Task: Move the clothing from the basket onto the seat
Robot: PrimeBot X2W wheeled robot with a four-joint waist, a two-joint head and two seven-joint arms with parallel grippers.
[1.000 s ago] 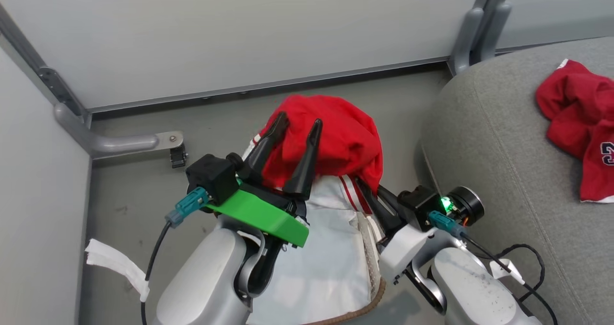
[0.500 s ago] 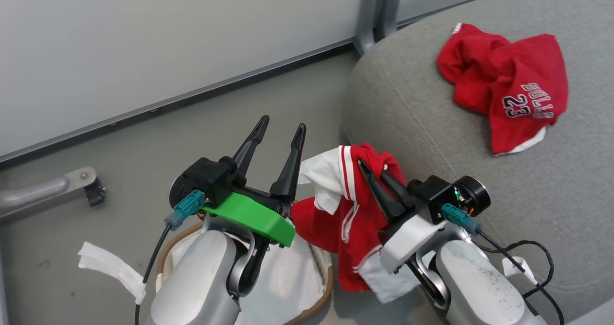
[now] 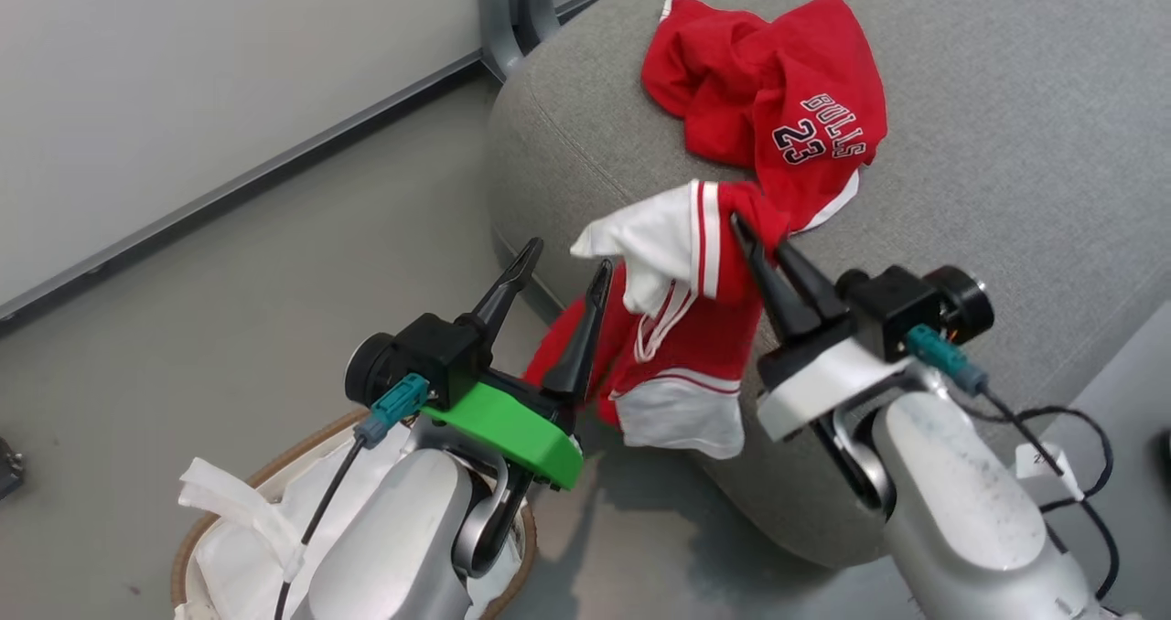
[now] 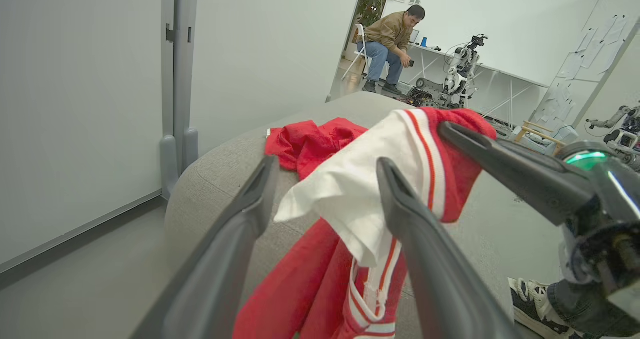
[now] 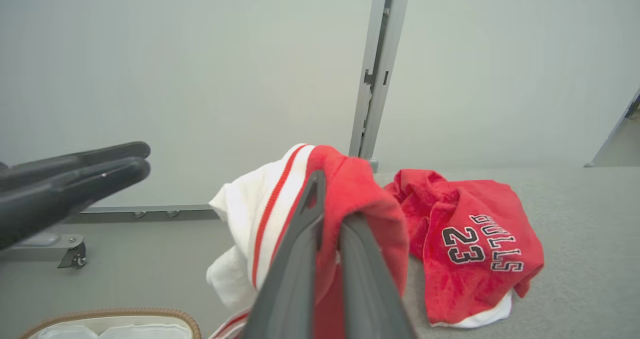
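Grey seat (image 3: pixel 1006 144) already bears one jersey (image 3: pixel 787 80); your right gripper (image 3: pixel 761 236) pinches the shorts (image 3: pixel 677 364), not yet released, left gripper (image 3: pixel 567 256) wide and empty.

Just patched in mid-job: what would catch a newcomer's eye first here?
The red-and-white garment dangling from the shut right gripper, by the edge of the grey seat. Behind it, a crumpled red jersey printed BULLS 23 lies on the seat, while the left gripper hangs open beside the dangling garment.
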